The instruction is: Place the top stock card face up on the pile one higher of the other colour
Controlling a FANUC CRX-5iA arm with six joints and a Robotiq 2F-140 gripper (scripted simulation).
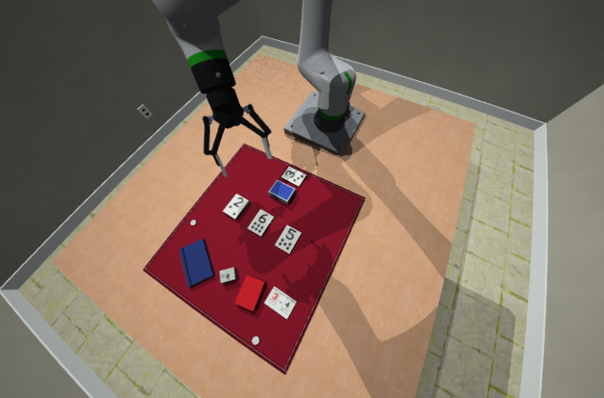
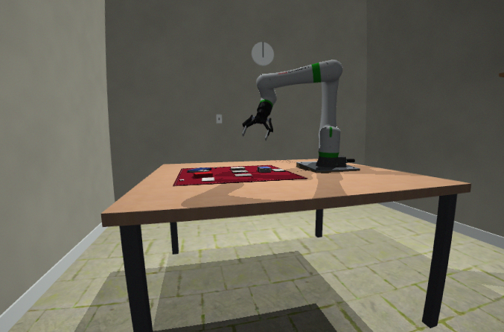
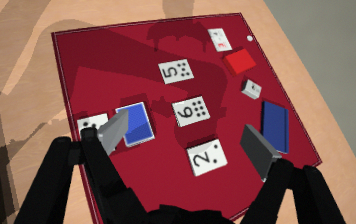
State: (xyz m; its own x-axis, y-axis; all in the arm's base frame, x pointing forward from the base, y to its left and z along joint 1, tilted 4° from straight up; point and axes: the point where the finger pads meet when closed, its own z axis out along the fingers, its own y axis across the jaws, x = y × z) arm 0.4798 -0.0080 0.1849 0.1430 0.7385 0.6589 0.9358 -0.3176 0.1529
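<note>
Stock (image 1: 282,191), a blue-backed face-down stack, lies on the red card cloth (image 1: 330,219) toward the cloth's 12 o'clock edge in the top view, just beside a face-up black 3 (image 1: 293,176) at its 1 o'clock. Three face-up piles sit below it: a black 2 (image 1: 235,206) at the stock's 8 o'clock, a black 6 (image 1: 260,222) at 7 o'clock, and a black 5 (image 1: 288,238) near 6 o'clock. All three stand apart from each other and from the stock.

Farther toward the cloth's 6 o'clock side lie a dark blue book (image 1: 196,261), a small white box (image 1: 227,275), a red box (image 1: 249,293) and a card with a red 3 and a 4 (image 1: 280,302). Two small white discs (image 1: 193,222) rest on the cloth, one near its 9 o'clock edge and the other by the 6 o'clock corner.

The claw (image 1: 245,164) hangs well above the table (image 2: 338,191) over the cloth's 11 o'clock corner, pointing down, its fingers spread fully wide and holding nothing. In the wrist view, one finger overlaps the stock's edge by line of sight only. The arm's base plate (image 1: 293,128) sits on the table beyond the cloth at 1 o'clock.
</note>
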